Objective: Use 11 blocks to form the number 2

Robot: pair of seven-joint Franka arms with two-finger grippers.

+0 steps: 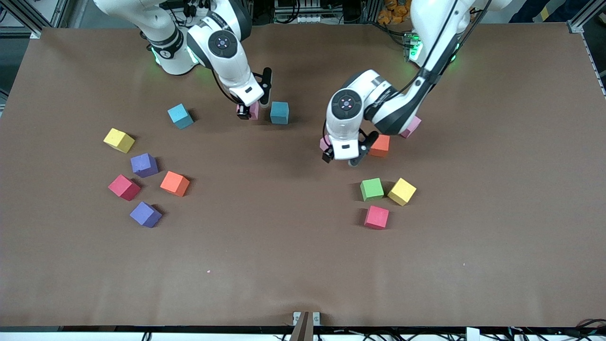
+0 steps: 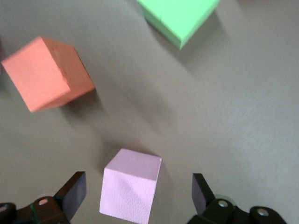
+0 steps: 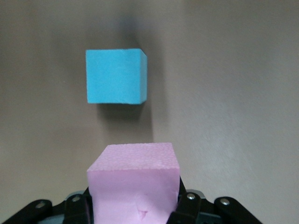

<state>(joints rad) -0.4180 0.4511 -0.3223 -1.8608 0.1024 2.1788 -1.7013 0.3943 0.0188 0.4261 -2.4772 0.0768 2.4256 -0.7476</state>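
Nearest the front camera lies a red block point(image 1: 376, 217), with a green block point(image 1: 371, 189) and a yellow block point(image 1: 402, 191) side by side just farther off. Table point(image 1: 303, 265): brown, blocks scattered, no digit formed.

Right arm's end of the table, loose group: two purple blocks point(image 1: 145, 214) point(image 1: 144, 165), a second red block point(image 1: 124, 187), an orange block point(image 1: 174, 183), a second yellow block point(image 1: 119, 140), a light blue block point(image 1: 180, 116).

Left gripper point(image 1: 342, 156): well above the table middle, fingers point(image 2: 72, 193) spread wide to either side of a pale pink block point(image 2: 130, 185), not touching it. Beside it a second orange block point(image 1: 380, 145); another pink block point(image 1: 411, 127) shows partly under the left arm.

Right gripper point(image 1: 253, 110): clamped on a pink block point(image 3: 134, 179), jaws pressed against its two sides. That block is lifted clear of the table. Just beside it, toward the left arm's end, a second light blue block point(image 1: 279, 112), apart from it.
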